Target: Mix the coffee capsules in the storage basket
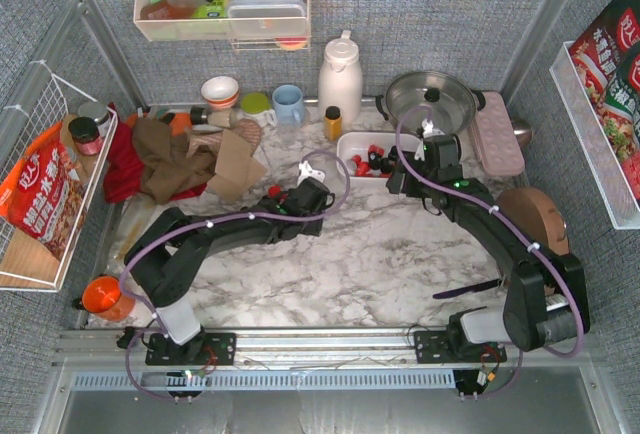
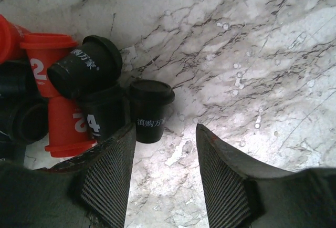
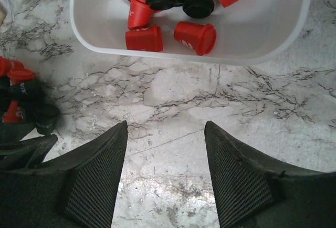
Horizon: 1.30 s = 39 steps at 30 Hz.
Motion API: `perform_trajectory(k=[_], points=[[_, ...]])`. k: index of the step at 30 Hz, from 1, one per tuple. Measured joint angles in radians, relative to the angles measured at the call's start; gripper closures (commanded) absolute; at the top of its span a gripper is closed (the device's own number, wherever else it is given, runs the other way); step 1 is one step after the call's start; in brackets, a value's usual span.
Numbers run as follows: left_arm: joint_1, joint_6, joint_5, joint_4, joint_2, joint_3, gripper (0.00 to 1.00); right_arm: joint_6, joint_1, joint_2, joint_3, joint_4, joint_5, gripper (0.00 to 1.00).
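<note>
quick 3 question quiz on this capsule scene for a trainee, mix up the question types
1. True or false: all the coffee capsules lie inside the storage basket.
2. What sits between the fingers of the right gripper? A) a red capsule B) a black capsule C) nothing
3. Fill in: the capsules are either red or ____.

Key
1. False: some lie heaped on the table, just beside the left gripper.
2. C: its jaws stand open over bare marble, short of the basket.
3. black
</note>
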Motion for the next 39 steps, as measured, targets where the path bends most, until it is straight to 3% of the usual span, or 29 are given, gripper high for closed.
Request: perform_trajectory(k=[14,27,33,39], points=[[0.027,0.085,0.035,0.002,0.045,0.011,0.49,0.007,0.003,0.016,0.0,0.007,-0.026,0.36],[0.034,0.11,0.038,0.029,0.097,0.032,0.66,0.007,0.01,0.021,0.013,0.003,-0.052,0.36],[0.033,0.133,0.072,0.107,-0.013,-0.063,0.66,0.006,0.034,0.003,0.049,-0.023,-0.09,0.36],[0.012,0.223,0.14,0.344,-0.193,-0.237,0.66,0.006,0.127,-0.021,0.111,-0.061,-0.179,0.35]])
